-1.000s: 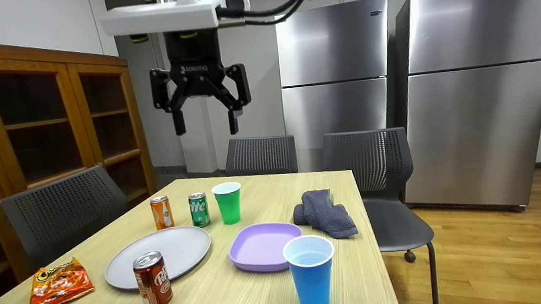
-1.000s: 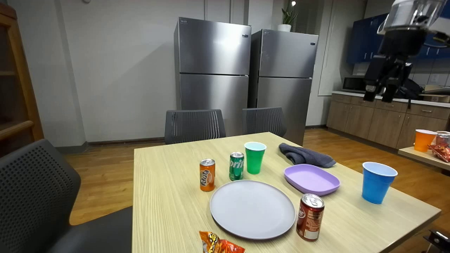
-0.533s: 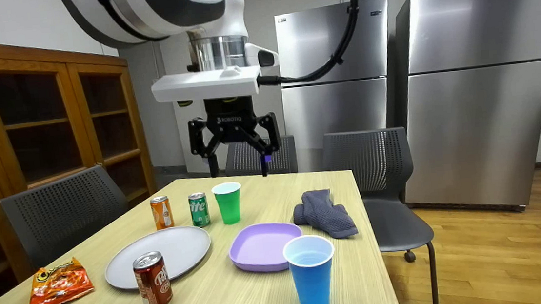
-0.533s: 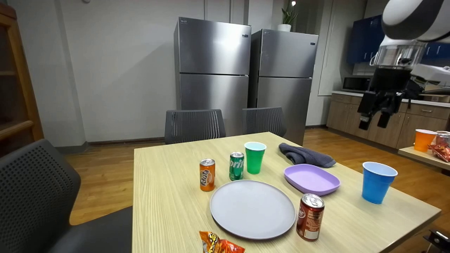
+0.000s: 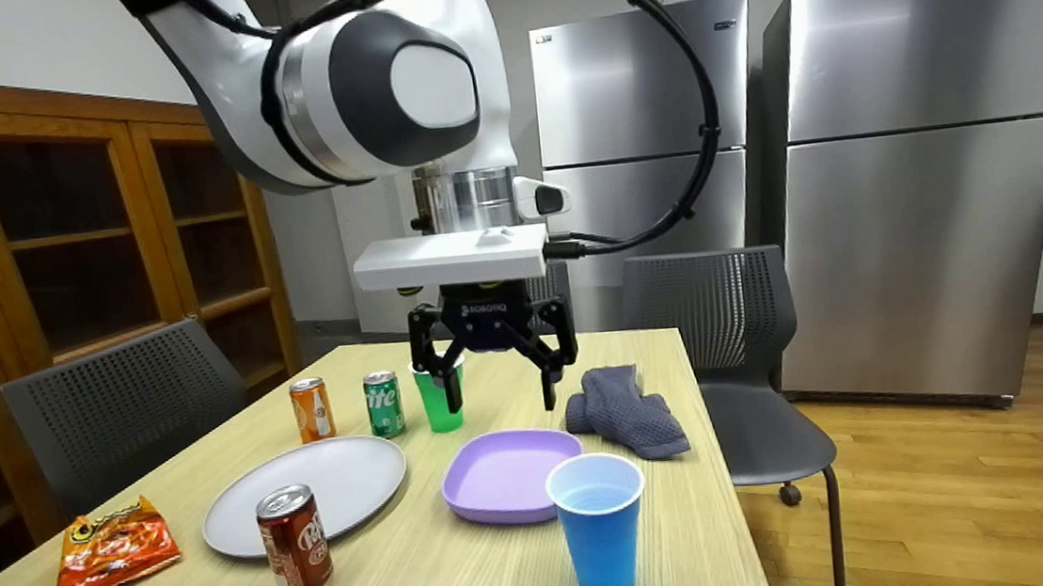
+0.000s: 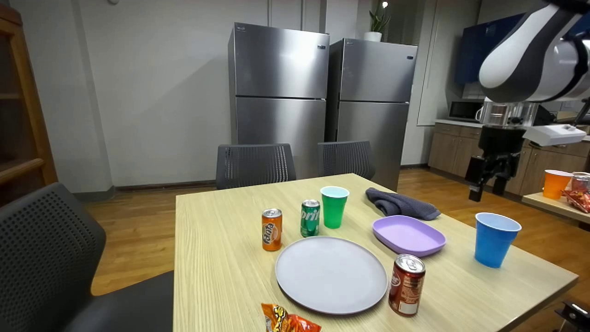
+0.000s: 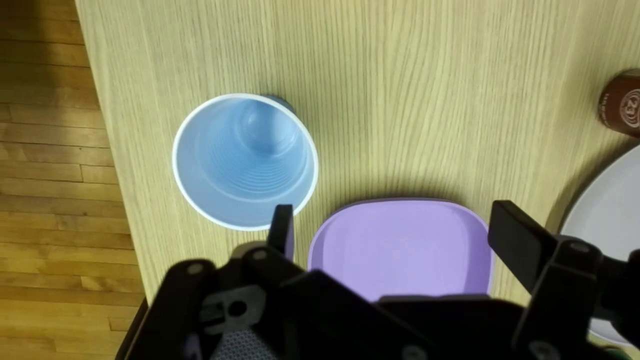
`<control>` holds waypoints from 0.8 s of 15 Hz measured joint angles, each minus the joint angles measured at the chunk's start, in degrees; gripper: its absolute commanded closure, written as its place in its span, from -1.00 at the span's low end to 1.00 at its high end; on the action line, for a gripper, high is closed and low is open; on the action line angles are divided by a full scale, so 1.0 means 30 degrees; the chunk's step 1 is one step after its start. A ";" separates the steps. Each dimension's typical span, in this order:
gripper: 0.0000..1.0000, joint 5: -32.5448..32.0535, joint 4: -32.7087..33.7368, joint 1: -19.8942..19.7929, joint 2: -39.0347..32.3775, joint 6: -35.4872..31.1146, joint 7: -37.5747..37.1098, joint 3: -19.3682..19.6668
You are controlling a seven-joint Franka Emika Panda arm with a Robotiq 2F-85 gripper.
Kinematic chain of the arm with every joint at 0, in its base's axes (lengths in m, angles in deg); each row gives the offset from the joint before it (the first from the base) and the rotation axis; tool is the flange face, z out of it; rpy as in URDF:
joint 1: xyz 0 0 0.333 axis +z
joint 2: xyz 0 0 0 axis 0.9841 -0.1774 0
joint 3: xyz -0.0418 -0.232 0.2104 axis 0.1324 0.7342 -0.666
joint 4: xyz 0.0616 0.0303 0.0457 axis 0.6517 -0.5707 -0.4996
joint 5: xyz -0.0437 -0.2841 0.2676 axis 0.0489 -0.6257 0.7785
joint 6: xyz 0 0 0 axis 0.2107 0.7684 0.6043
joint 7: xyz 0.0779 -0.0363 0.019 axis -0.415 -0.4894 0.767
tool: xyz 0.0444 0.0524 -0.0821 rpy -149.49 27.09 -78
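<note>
Claw [image 5: 502, 408]: Loose, with its two black fingers [image 7: 520, 245] spread far apart. It hangs in the air over the table [image 6: 216, 267]. In the wrist view, the purple dish [image 7: 405, 245] shows between the fingers, and one finger covers a tiny bit of the rim of the blue cup [image 7: 245, 162].
Purple dish: Flat on the table, with low sides. You can see its smooth purple bottom.
Blue cup: Standing up on the table, close to the edge. It is near the purple dish but apart from it. You can look in and see light blue walls down to the bottom.
Gray plate [image 6: 331, 276]: Flat on the table near the purple dish. Its plain gray top shows.
Dark red can [image 6: 406, 286]: Standing just beside the gray plate. I cannot tell if they touch. Its silver top hides what is inside.
Orange can [image 6: 272, 229]: Standing behind the gray plate in both exterior views.
Green can [image 6: 309, 217]: Standing between the orange can and the green cup [image 6: 333, 210].
Green cup: Standing up. Its white inside shows near the rim, but the bottom is hidden, so I cannot tell what is in it.
Chip bag [image 5: 114, 550]: Lying on the table near the gray plate. What is inside is hidden.
Dark cloth [image 5: 624, 411]: Bunched up just beside the purple dish.
White pot [image 6: 373, 36]: A green plant [image 6: 379, 20] pokes out of it, just above a fridge [image 6: 378, 124].
</note>
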 measured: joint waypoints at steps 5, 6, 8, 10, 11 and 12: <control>-1.00 -0.0001 0.1048 -0.0559 -0.2235 -0.0636 0.0003 -0.0268; -1.00 -0.0001 0.1257 -0.0661 -0.2629 -0.0720 0.0003 -0.0337; -1.00 -0.0012 0.1665 -0.0878 -0.3410 -0.0843 0.0002 -0.0537; -1.00 -0.0024 0.1970 -0.1049 -0.4093 -0.0989 0.0002 -0.0724; -1.00 -0.0027 0.2092 -0.1118 -0.4421 -0.1057 0.0001 -0.0819; -1.00 -0.0027 0.2190 -0.1160 -0.4720 -0.1119 0.0000 -0.0887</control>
